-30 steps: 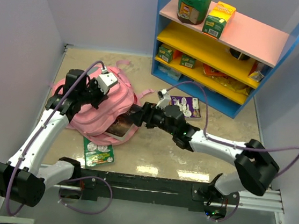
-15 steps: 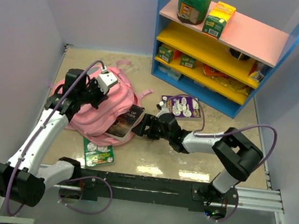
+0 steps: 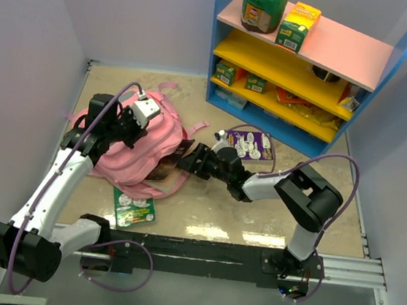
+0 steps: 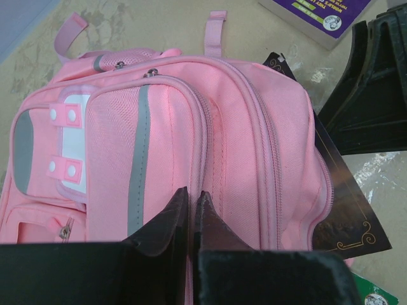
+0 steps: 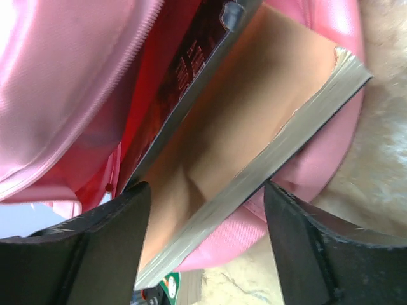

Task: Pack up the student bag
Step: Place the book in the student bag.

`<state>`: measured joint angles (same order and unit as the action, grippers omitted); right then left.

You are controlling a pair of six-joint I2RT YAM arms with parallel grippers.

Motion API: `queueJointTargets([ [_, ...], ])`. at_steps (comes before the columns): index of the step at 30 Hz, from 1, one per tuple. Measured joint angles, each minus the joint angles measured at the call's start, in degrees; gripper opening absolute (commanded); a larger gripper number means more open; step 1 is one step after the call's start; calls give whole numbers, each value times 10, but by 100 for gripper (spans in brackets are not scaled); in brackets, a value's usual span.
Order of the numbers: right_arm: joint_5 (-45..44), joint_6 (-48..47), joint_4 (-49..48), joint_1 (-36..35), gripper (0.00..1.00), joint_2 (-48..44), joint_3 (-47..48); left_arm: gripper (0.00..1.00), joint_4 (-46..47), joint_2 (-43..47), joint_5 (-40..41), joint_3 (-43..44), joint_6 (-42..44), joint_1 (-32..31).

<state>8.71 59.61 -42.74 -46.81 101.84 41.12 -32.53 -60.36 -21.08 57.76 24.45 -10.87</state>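
The pink student bag lies at the left of the floor, its zipped pockets filling the left wrist view. My left gripper is shut, pinching the bag's fabric at the top. A dark book sticks partway out of the bag's open mouth, its cover corner showing at the right. My right gripper is at that mouth, open. In the right wrist view its wide jaws straddle the book's page edge, with the red lining behind.
A blue shelf unit with yellow and pink boards holds boxes and packets at the back right. A purple pack lies on the floor before it. A green pack lies by the bag's near side. Walls close in on both sides.
My right gripper has moved down at the bag's mouth, its elbow folding in, and the book has slid deeper into the opening. The left arm holds still.
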Motion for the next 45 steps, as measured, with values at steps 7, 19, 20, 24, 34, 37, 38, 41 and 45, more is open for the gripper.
queueJointTargets([
  [7,15,47,-77,4,71,39,-17,0,-2,1,0,0,1,0],
  [19,12,173,-282,4,72,98,-121,0,-2,1,-2,0,1,0],
  [20,9,185,-290,4,73,106,-123,0,-3,1,-2,0,1,0],
  [24,-4,229,-320,6,74,134,-127,0,-4,1,-2,0,1,0],
  [34,-17,223,-317,7,73,94,-135,0,-10,1,-7,0,1,0],
  [37,-17,211,-319,7,73,66,-133,0,-10,1,-9,0,1,0],
  [38,-17,206,-320,7,73,60,-129,0,-11,1,-10,0,1,0],
  [41,-17,193,-321,7,73,58,-99,0,-11,1,-10,0,1,0],
  [45,-15,184,-321,9,73,58,-73,0,-11,2,-10,0,1,0],
])
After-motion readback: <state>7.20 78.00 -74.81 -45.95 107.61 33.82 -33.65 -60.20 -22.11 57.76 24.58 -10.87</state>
